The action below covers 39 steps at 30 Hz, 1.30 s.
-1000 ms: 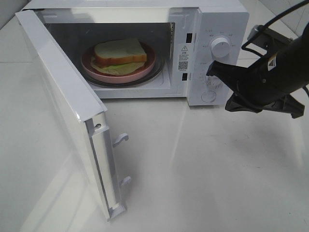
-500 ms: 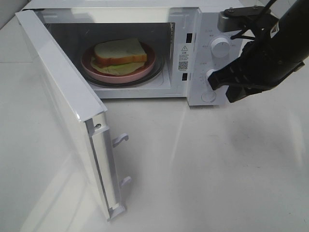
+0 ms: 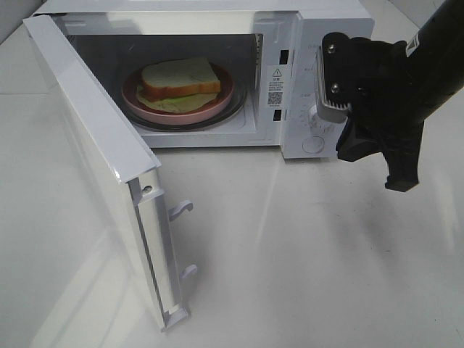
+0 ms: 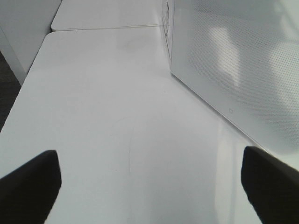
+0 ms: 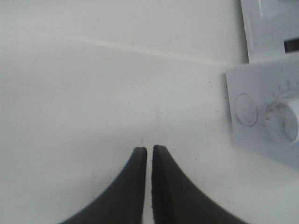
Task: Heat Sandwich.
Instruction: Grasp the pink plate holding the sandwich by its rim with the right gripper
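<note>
Above the glossy white table (image 3: 326, 254), right claw (image 5: 149, 149) hangs clenched, left claw (image 4: 149, 156) released.

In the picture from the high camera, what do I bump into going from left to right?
microwave door → sandwich → warning sticker → right gripper

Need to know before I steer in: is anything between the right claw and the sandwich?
Nothing visible. The door is swung wide open, and the sandwich sits on its plate inside the microwave. The right claw, shut, hangs in front of the control panel, right of the opening.
</note>
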Tool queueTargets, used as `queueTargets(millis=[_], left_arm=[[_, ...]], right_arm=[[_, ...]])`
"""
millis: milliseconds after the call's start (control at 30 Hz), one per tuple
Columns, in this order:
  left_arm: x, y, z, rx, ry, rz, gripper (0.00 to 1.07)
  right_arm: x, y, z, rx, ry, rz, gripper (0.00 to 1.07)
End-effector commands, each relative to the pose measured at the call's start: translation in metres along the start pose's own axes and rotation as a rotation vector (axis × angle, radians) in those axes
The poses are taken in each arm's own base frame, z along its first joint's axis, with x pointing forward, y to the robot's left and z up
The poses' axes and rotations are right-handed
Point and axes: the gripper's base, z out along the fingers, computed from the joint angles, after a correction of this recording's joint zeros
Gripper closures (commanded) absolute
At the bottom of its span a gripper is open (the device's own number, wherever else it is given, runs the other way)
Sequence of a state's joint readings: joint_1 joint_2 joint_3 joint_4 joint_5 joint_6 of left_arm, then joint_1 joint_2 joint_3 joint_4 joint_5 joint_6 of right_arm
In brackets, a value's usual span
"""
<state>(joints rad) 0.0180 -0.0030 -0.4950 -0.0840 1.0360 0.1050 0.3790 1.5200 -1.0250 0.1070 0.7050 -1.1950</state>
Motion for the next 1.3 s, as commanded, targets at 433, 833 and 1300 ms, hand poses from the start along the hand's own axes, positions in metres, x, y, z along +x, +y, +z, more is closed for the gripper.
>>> queueTargets(millis=[433, 833, 1300], left_arm=[[0.001, -0.001, -0.004, 0.005, -0.035, -0.013, 0.07], [0.001, -0.001, -0.004, 0.005, -0.035, -0.013, 0.07], [0.001, -0.001, -0.004, 0.005, -0.035, -0.013, 0.07]], right_arm=[[0.001, -0.002, -0.002, 0.006, 0.005, -0.305, 0.63], [0.000, -0.004, -0.002, 0.041, 0.003, -0.134, 0.07], [-0.045, -0.027, 0.015, 0.092, 0.046, -0.283, 0.10]])
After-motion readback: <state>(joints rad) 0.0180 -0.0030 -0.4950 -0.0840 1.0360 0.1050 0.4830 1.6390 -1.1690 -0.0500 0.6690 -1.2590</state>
